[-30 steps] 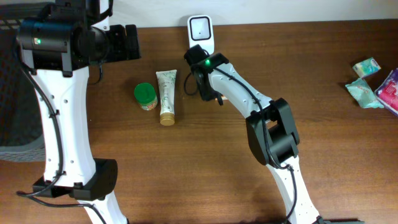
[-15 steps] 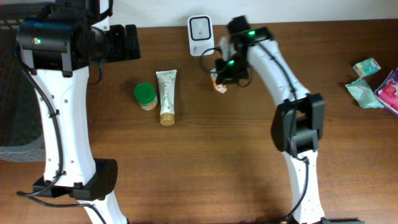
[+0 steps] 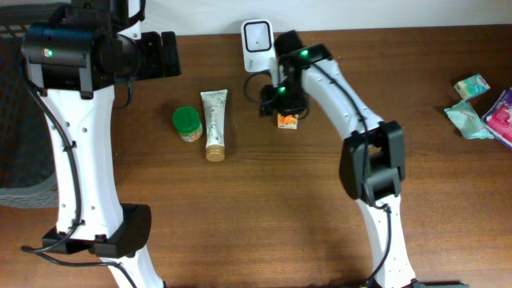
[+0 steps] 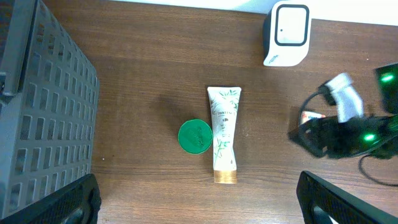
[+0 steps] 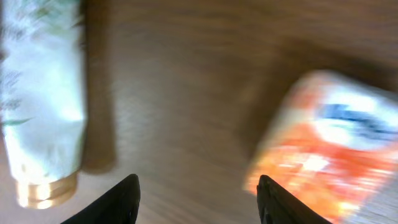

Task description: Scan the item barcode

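1. A dark grid-walled basket (image 4: pixel 43 112) stands at the far left edge of the wooden table (image 3: pixel 240 224).
2. The left gripper (image 4: pixel 199 205) hangs high over the table's left part. Its fingers are spread wide and it grasps nothing.
3. A jar (image 3: pixel 186 122) with a green lid sits right of the left arm, just beside a white tube (image 3: pixel 214 124). The tube lies with its gold cap toward the near edge.
4. The white barcode scanner (image 3: pixel 258 38) stands at the back edge, right of the tube and well apart from it.
5. The right gripper (image 5: pixel 198 196) is low over the table, just in front of the scanner. Its fingers are parted with only bare wood between them, so it holds nothing.
6. The small orange carton (image 3: pixel 287 120) rests on the table just in front of the scanner and slightly to its right. In the blurred wrist view it lies ahead of the fingers and off to one side, not between them (no barcode can be made out).
7. A few teal and pink packets (image 3: pixel 472 100) lie at the far right edge, well apart from everything else.
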Robot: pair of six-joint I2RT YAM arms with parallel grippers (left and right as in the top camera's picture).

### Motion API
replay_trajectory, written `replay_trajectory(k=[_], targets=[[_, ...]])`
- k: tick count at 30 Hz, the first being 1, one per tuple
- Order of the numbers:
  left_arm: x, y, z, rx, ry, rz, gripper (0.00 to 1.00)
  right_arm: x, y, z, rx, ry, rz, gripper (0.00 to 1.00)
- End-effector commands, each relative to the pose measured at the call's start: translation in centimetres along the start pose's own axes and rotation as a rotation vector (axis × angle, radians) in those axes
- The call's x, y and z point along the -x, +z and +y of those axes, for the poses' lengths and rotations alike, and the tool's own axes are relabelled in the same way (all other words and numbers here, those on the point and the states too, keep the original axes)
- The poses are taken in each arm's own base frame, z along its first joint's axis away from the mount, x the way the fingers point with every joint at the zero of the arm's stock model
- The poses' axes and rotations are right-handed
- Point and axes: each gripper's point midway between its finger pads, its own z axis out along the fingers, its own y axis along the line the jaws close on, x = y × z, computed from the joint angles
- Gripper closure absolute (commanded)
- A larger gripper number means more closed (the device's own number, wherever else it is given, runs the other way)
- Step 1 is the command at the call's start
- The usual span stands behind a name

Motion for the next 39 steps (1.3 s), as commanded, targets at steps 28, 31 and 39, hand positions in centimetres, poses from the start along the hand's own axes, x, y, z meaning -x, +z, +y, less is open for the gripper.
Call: replay_trajectory(k=[28,31,39], targets=[[0.2,-0.8,0.1,0.000,0.014,-0.021,0.01,11.1,-8.7,-4.1,-0.369,-0.109,-0.491,0.96],[0.2,-0.8,0.1,0.000,0.014,-0.021,0.01,14.7,-10.9,-2.5,-0.664,-0.404,-0.624,0.96],[0.2,-0.8,0.1,0.000,0.014,-0.021,0.01,18.3,-8.5,0.8,-0.752,-0.637,-0.737,0.96]])
